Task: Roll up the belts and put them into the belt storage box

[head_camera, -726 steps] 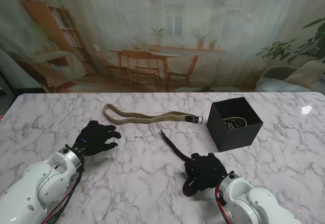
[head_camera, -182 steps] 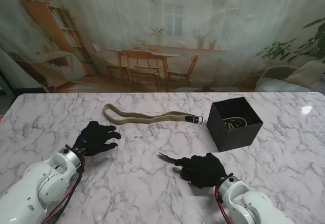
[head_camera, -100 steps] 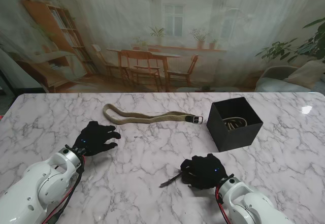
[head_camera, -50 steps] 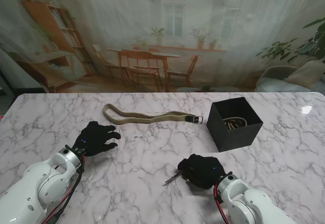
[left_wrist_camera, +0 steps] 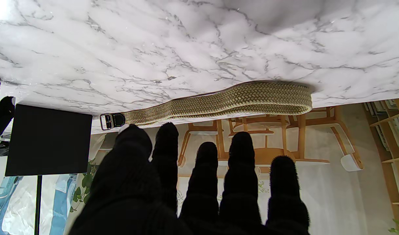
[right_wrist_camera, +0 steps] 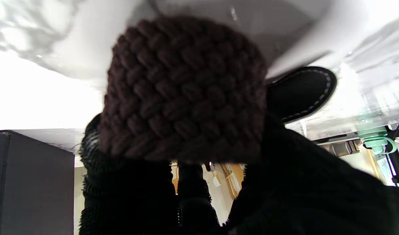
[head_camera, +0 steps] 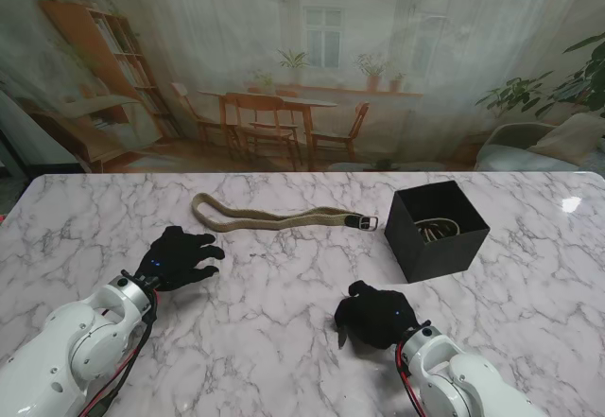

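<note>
The dark braided belt [right_wrist_camera: 186, 91], which trailed across the marble at eleven o'clock from the right hand [head_camera: 376, 316] seconds ago, is now rolled up inside that hand; only its stitched tip [right_wrist_camera: 300, 91] pokes out at the hand's seven o'clock. The right fingers are curled tight around the roll, palm down, close over the table [head_camera: 284, 351]. The left hand [head_camera: 177, 257] rests unmoved at nine o'clock, fingers spread and holding nothing. Farther off, at one o'clock from the right hand, the black storage box [head_camera: 437, 231] stands with a coiled belt [head_camera: 437, 230] inside. At twelve o'clock the tan woven belt [head_camera: 274, 215] lies stretched out, its buckle [head_camera: 363, 221] near the box. Behind the table hangs a printed room backdrop [head_camera: 302, 67].
</note>
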{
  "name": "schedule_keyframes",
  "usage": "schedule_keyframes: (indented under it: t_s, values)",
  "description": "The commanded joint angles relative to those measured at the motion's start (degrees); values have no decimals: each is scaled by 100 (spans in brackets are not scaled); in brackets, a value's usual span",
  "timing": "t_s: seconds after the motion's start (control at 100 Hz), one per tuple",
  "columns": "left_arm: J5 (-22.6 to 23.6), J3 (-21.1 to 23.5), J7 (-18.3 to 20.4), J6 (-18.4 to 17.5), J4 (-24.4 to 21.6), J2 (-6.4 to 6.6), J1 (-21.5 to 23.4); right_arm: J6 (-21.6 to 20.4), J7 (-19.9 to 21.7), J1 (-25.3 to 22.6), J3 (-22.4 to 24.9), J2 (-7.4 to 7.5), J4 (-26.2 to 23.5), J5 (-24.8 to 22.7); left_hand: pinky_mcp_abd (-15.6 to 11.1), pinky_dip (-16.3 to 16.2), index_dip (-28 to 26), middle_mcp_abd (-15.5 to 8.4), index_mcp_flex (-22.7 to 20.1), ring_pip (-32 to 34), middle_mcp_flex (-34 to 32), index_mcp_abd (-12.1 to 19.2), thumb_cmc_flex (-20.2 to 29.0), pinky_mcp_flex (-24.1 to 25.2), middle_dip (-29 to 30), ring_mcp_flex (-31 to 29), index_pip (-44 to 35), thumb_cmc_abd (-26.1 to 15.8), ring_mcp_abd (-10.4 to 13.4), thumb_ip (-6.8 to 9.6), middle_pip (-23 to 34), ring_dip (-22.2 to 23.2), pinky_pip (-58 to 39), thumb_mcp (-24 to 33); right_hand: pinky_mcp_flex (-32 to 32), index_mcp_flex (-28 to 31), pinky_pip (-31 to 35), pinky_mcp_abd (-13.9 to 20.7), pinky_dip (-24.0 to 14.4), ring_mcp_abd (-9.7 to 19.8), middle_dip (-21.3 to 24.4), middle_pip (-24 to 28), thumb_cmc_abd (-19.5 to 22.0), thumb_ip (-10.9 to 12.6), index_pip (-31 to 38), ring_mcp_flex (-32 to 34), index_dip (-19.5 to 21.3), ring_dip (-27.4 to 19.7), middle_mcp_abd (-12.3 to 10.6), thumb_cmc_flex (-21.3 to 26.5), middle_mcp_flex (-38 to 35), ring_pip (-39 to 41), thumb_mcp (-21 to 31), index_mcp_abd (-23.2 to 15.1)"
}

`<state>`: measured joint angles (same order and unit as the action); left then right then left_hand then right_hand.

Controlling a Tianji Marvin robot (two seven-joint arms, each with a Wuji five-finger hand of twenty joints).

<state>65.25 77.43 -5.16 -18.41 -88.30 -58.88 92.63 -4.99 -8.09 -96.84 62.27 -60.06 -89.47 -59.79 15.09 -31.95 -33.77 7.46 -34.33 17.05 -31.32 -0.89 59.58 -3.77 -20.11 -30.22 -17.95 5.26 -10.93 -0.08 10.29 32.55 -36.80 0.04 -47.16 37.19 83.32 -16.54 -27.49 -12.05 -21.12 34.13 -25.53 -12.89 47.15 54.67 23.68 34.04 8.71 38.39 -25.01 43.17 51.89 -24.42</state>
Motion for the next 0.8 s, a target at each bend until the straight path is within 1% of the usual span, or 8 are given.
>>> schedule_keyframes:
  t_s: [0.0,0.06,0.18,0.28,0.38,0.49,0.65,0.79]
  values:
    - [-5,-8,91,-2,-6,-8,2,-54,4,25,-16,-12,80,-16,162,-61,-49,37,34,-148,205,-7,136,112,13,107,67,-193,-37,-87,-57,-26,170,-40,-23,392,-180,731,101,917,65,109,-135,-50,1091,-334,-149,-298,78,634,247,-374,201,630]
    - [0,-9,93,-2,-5,-7,-1,-159,-43,56,-19,-5,130,-49,169,-61,-49,41,34,-149,208,-14,157,112,13,111,64,-197,-39,-84,-57,-27,171,-32,146,418,-449,911,125,931,90,147,-287,-76,1352,-456,-236,-390,65,-82,300,-547,156,1241]
    - [0,-15,98,0,0,-6,-9,-313,-73,79,-6,-5,172,-18,165,-61,-50,31,35,-147,207,-15,180,107,12,107,57,-190,-31,-87,-52,-26,168,-39,513,624,-783,807,125,823,141,168,7,-36,1367,-700,-221,-527,4,-1120,357,-817,-159,1594]
    - [3,-15,103,8,-3,-6,-8,-363,-58,65,17,-13,155,45,162,-61,-49,37,33,-146,210,-22,202,106,13,109,51,-184,-31,-85,-50,-26,167,-37,688,894,-915,674,43,668,171,123,759,409,708,-750,558,-662,-31,-1868,349,-1052,-669,1796]
    - [4,-20,95,8,4,-6,-16,-377,-19,59,25,-18,144,109,162,-60,-45,43,37,-144,215,-36,219,108,13,107,49,-184,-37,-82,-47,-26,165,-35,905,794,-994,505,33,536,154,63,1395,700,477,-860,1069,-737,-87,-2033,378,-1236,-1224,1810]
    - [11,-26,93,11,8,-5,-21,-361,34,50,22,-30,132,212,165,-58,-42,36,38,-143,216,-37,226,107,13,108,44,-180,-33,-82,-43,-26,164,-38,1145,811,-1075,344,33,415,144,28,1887,711,356,-979,1275,-799,-92,-2130,383,-1376,-1907,1870]
    - [14,-26,87,13,10,-5,-18,-257,11,52,-52,9,109,-62,161,-54,-33,40,50,-144,225,-40,213,115,16,111,48,-193,-37,-84,-43,-28,165,-46,1305,94,-1115,18,23,431,-76,180,280,755,931,-943,1962,-805,-60,-2445,300,-1403,-1226,1448]
    - [11,-31,86,13,15,-5,-21,-59,96,20,-131,62,-3,-405,168,-53,-30,40,51,-148,225,-44,199,118,17,121,48,-200,-36,-85,-42,-29,165,-49,1663,-878,-1157,-560,-188,462,-318,172,-496,747,1419,-1020,2475,-786,-23,-2098,339,-1483,-1053,989]
